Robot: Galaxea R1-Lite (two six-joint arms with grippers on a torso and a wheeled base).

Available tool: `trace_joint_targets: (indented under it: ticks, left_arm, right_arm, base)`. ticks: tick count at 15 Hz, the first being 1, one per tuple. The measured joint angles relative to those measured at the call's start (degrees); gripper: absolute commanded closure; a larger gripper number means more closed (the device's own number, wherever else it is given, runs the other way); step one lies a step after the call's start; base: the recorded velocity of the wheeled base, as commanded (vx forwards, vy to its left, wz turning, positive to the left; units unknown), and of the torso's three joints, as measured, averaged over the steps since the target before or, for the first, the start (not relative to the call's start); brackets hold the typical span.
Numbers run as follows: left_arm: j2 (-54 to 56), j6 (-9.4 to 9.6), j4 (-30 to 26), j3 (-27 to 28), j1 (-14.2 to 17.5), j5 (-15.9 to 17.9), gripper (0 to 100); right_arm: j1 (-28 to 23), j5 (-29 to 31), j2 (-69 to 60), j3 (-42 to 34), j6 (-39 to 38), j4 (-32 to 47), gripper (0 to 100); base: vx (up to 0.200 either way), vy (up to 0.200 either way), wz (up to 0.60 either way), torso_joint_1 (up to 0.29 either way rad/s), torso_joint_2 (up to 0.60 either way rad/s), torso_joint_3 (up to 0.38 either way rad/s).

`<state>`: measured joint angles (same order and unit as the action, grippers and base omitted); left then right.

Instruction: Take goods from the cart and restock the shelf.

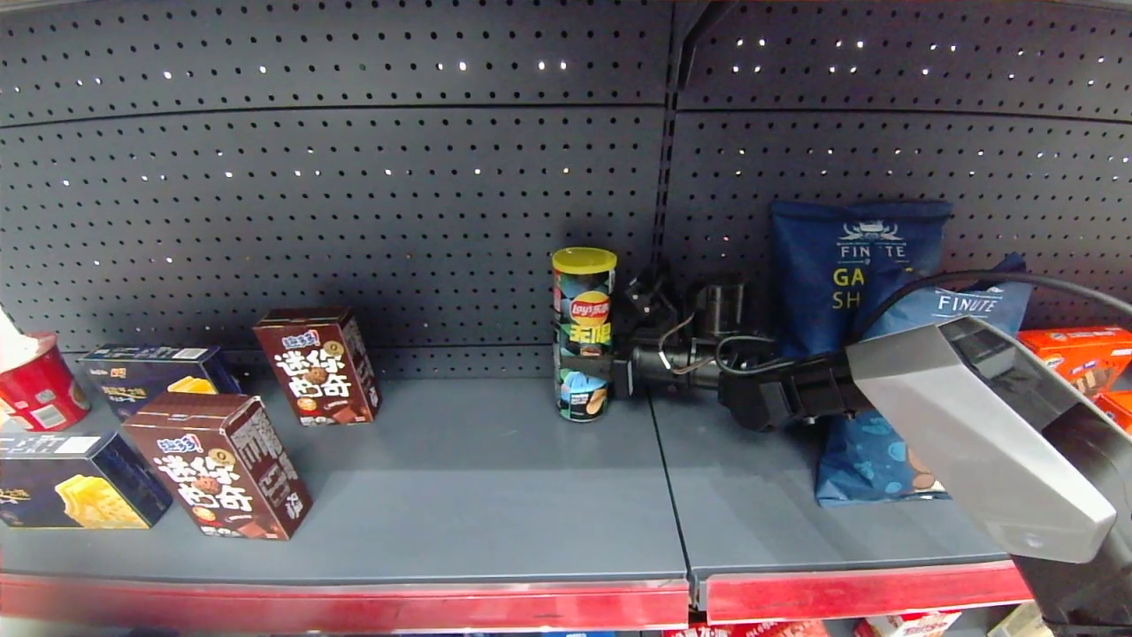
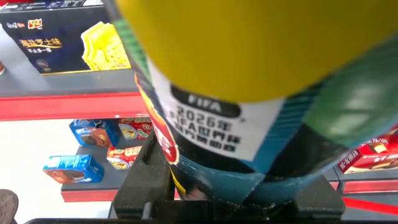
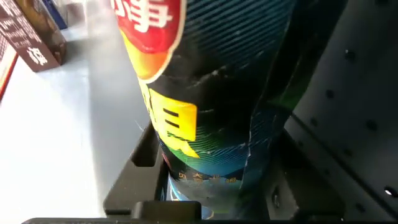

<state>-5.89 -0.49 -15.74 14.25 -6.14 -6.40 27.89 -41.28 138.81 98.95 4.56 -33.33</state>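
A tall chips can (image 1: 584, 310) with a yellow lid stands upright near the back of the grey shelf (image 1: 478, 504), its base at the board. My right gripper (image 1: 581, 364) comes in from the right and is shut around the can's lower half. In the right wrist view the same can (image 3: 211, 93) sits between the dark fingers (image 3: 140, 180). My left gripper (image 2: 230, 196) is shut on a second chips can (image 2: 249, 81), also yellow-lidded, held in front of lower shelves.
Two brown cookie boxes (image 1: 318, 364) (image 1: 221, 478), dark blue cracker boxes (image 1: 75, 482) and a red cup (image 1: 35, 385) stand at the left. Blue snack bags (image 1: 853, 274) and orange boxes (image 1: 1074, 354) crowd the right. The pegboard wall (image 1: 354, 195) is close behind the can.
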Motion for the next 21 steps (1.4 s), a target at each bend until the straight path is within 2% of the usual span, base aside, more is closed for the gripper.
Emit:
trace_joint_targets:
  ticks: [2,4,6,9,14,18,21]
  left_arm:
    - [0.0,-0.06,0.11,-0.09,0.0,0.0,100]
    - [0.0,-0.17,0.2,-0.11,0.0,0.02,100]
    - [0.0,-0.2,0.41,0.0,0.0,0.02,100]
    - [0.0,-1.23,0.61,0.1,0.0,0.0,100]
    - [0.0,-1.34,0.63,-0.15,0.0,0.0,100]
    - [0.0,-1.34,0.8,-0.48,0.0,-0.13,100]
    - [0.0,-1.26,0.8,-0.39,0.0,-0.17,100]
  right_arm:
    - [0.94,2.47,-3.12,-4.19,0.0,-0.39,100]
    - [2.58,4.9,-7.36,-11.54,0.0,-1.97,100]
    - [4.0,6.9,-11.75,-19.19,-0.22,-6.24,100]
    - [5.29,10.24,-18.64,-30.49,-0.71,-10.33,100]
    - [6.58,13.91,-27.65,-48.19,-0.93,-21.14,100]
    - [7.41,14.98,-30.82,-57.31,-1.23,-29.98,100]
    - [7.41,15.06,-30.94,-60.95,-1.34,-32.44,100]
  base:
    - [0.0,0.0,0.0,0.0,0.0,0.0]
    - [0.0,0.0,0.0,0.0,0.0,0.0]
    - [0.0,0.0,0.0,0.0,0.0,0.0]
    - [0.0,0.0,0.0,0.0,0.0,0.0]
    - [0.0,0.0,0.0,0.0,0.0,0.0]
    - [0.0,0.0,0.0,0.0,0.0,0.0]
    - [0.0,0.0,0.0,0.0,0.0,0.0]
